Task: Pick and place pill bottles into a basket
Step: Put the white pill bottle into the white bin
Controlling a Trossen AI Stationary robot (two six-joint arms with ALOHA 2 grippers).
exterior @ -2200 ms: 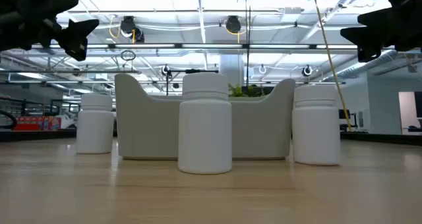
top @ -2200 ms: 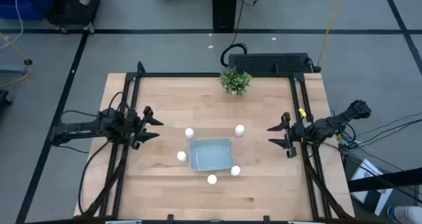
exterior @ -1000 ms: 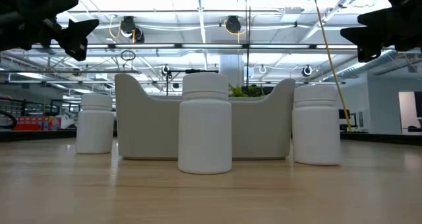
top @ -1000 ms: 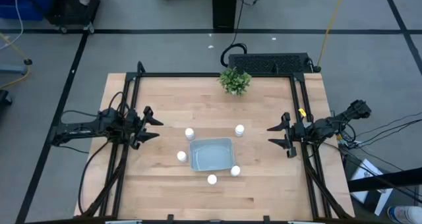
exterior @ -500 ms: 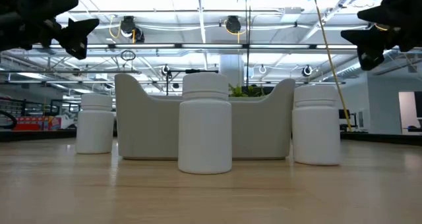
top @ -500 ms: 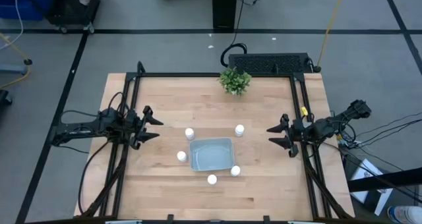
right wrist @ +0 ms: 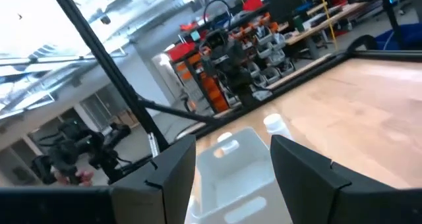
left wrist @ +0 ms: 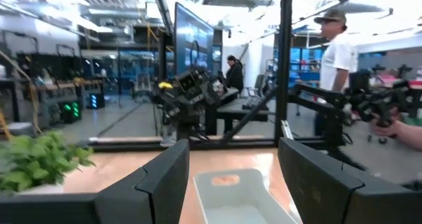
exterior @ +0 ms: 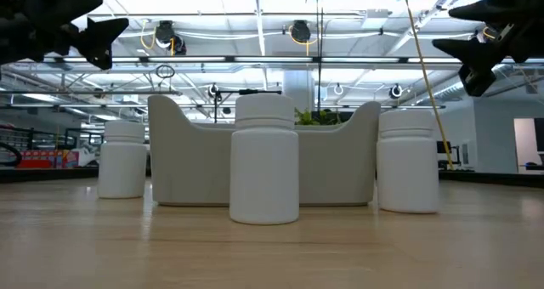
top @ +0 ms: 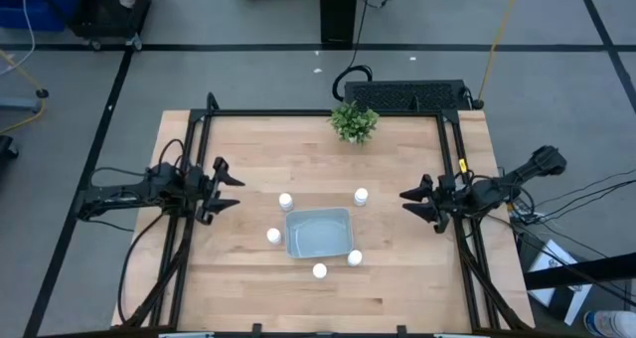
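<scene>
Workshop people show only in wrist views (both arms' fingers [left wrist: 227,178] [right wrist: 224,178] apart, empty)

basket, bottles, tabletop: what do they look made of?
Basket: likely moulded plastic, pale grey-blue, smooth matte walls with rounded corners.
Pill bottles: probably opaque white plastic, satin, each with a separate cap.
Table: looks like wood, light butcher-block planks with visible grain and a faint sheen.

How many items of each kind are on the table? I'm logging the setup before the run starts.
Bottles: 5
Basket: 1
Plant: 1
Total: 7
</scene>
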